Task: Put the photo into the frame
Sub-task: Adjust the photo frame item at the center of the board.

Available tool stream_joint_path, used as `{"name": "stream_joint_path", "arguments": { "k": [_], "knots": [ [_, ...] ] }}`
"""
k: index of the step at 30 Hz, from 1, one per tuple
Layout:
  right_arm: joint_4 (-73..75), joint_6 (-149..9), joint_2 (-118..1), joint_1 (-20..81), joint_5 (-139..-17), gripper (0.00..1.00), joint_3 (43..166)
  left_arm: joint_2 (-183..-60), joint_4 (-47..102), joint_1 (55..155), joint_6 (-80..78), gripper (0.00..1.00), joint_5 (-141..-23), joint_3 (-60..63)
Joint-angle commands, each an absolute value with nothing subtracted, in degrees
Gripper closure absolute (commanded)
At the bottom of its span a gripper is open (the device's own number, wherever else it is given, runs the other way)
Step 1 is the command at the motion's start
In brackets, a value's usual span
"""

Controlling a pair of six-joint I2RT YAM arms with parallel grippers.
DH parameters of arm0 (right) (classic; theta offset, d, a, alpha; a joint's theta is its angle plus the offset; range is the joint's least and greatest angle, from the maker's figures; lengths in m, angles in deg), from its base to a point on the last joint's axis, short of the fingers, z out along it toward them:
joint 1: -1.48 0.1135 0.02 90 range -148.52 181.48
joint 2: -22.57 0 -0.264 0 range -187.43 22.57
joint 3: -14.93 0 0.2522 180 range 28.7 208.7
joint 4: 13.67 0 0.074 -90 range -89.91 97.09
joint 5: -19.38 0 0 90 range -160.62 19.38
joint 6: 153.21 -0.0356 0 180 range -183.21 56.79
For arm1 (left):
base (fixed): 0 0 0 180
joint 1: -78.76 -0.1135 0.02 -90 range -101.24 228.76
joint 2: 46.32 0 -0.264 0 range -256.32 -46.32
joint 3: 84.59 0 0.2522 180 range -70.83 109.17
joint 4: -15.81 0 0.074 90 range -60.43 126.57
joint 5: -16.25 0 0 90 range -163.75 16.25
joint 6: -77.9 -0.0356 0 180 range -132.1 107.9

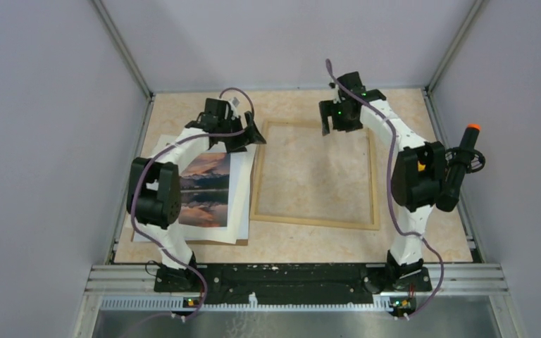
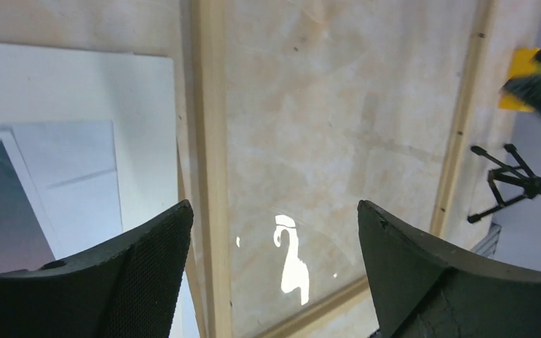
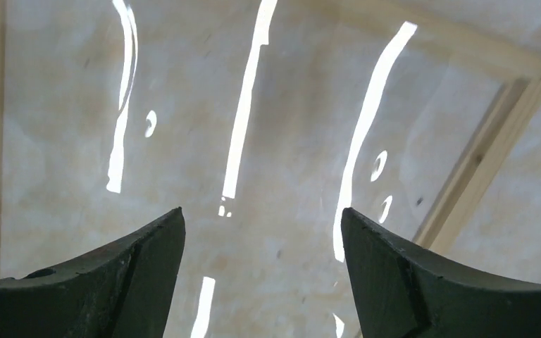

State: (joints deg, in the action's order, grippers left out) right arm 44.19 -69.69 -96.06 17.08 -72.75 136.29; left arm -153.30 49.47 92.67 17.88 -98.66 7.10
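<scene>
The frame (image 1: 315, 224) is lying flat on the beige table (image 1: 430, 243), right of centre, with its light wooden rails forming a slightly skewed rectangle and the table's pattern showing through its opening. The photo (image 1: 208, 186) is lying to the left of the frame, outside it, on top of a stack of white sheets (image 1: 241, 197) whose right edge is sitting just beside the frame's left rail. The left arm is partly covering the photo's left side. The left gripper (image 1: 250, 136) is hovering over the far left corner of the frame, near the far right corner of the white sheets. In its wrist view the left gripper (image 2: 273, 211) is holding its jaws wide apart, with the frame's rail (image 2: 211, 141) running between the fingers and the photo (image 2: 0, 211) showing at the left edge on a white sheet (image 2: 77, 91). The right gripper (image 1: 334, 125) is hovering over the far rail of the frame. From its own camera the right gripper (image 3: 260, 215) is also holding its jaws wide apart, and the gap between them is showing a glossy pane (image 3: 253, 105) streaked with bright reflections, with the frame's corner (image 3: 479, 162) at the right. Neither pincer is clamping anything.
</scene>
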Motion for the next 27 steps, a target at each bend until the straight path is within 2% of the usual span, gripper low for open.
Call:
{"name": "stream_joint_path", "arguments": {
  "k": [1, 7, 10, 15, 19, 20, 23, 27],
  "knots": [
    [43.8, -66.6, -78.3, 29.0, -69.7, 0.22, 120.5, -141.3, 48.5, 92.5, 18.5, 0.1, -102.7, 0.9],
    [43.1, -59.6, -65.5, 44.6, -71.8, 0.27, 104.4, -130.7, 50.5, 92.5, 17.2, 0.07, -107.3, -8.4],
    [41.9, -61.1, -61.6, 48.6, -70.0, 0.29, 97.7, -126.8, 50.8, 92.5, 17.3, 0.05, -110.3, -13.6],
    [40.1, -82.9, -56.3, 46.3, -61.5, 0.28, 91.1, -121.7, 45.2, 95.6, 22.4, 0.06, -114.5, -24.1],
    [42.2, -98.0, -50.6, 36.4, -64.9, 0.28, 84.8, -120.1, 39.8, 101.9, 26.9, 0.07, -113.6, -30.0],
    [42.6, -99.3, -49.1, 34.9, -65.0, 0.32, 83.2, -119.7, 38.6, 103.2, 27.8, 0.07, -113.7, -31.0],
    [44.0, -98.6, -46.6, 34.4, -64.6, 0.53, 80.5, -118.9, 38.0, 105.6, 29.1, 0.09, -112.9, -32.8],
    [42.3, -96.1, -50.4, 37.4, -70.5, 0.48, 79.5, -116.0, 38.5, 106.1, 29.7, 0.09, -110.4, -34.9]
  ]
}}
